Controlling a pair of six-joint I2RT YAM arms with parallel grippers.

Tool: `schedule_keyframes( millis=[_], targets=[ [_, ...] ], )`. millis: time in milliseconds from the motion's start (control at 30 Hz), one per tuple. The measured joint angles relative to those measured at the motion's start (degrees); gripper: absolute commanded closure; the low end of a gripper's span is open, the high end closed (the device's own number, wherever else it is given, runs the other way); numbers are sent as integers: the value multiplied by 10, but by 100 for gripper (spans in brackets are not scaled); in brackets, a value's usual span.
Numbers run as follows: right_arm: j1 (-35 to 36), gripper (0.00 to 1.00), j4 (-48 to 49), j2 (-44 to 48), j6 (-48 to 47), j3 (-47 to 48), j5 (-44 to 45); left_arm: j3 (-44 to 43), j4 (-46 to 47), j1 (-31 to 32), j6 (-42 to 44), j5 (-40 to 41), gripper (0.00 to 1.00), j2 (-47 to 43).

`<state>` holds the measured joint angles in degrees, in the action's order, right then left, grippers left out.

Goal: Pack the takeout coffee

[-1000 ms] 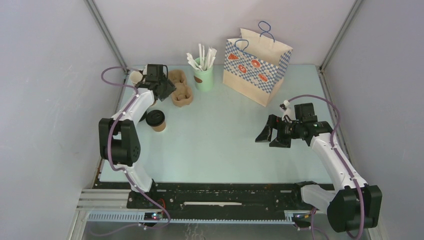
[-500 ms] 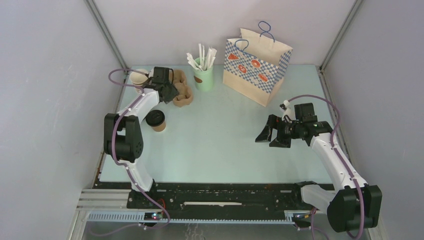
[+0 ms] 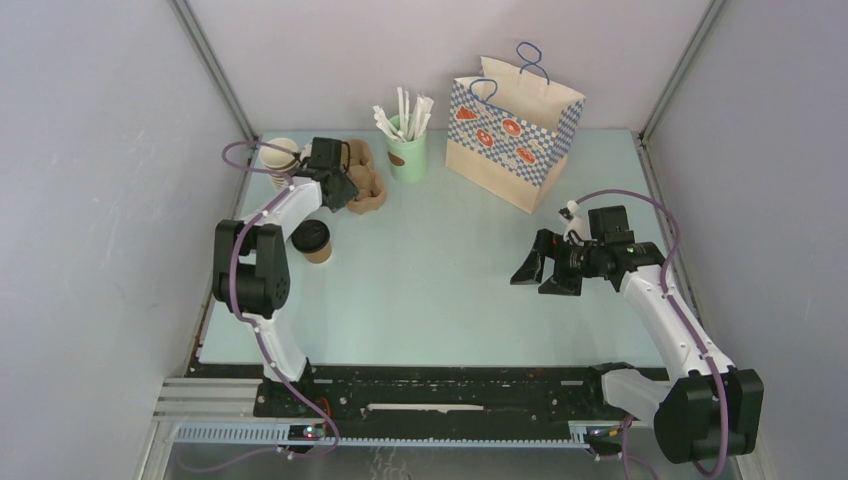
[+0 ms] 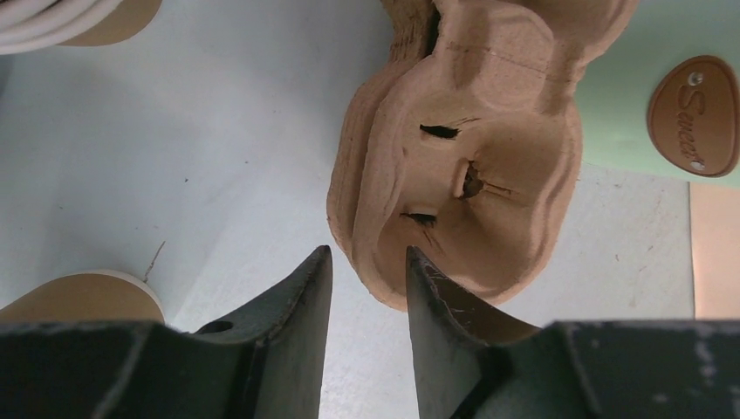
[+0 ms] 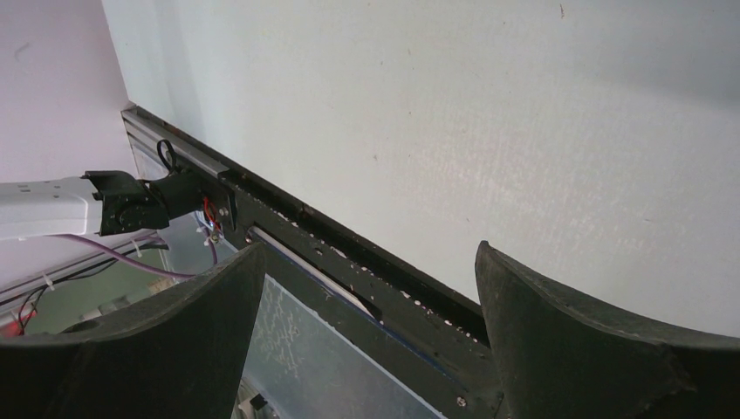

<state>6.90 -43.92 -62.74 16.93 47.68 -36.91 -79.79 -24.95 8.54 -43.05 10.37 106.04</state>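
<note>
Left wrist only, carrier rim at jaws

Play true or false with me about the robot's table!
1. The lidded coffee cup sits inside the paper bag. False: it stands on the table, outside the bag.
2. The right hand is open and empty. True.
3. The left hand is right by the brown cup tray. True.
4. The paper bag lies flat. False: it stands upright.
5. The green cup holds white sticks. True.
</note>
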Motion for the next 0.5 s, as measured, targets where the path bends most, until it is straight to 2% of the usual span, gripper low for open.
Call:
schedule_keyframes(
  millis=[200,500],
  targets=[
    [0,2,0,-1,0,0,0,-1,-9,0,6,3,70,12],
    [0,2,0,-4,0,0,0,-7,-19,5,18,21,62,13]
  ],
)
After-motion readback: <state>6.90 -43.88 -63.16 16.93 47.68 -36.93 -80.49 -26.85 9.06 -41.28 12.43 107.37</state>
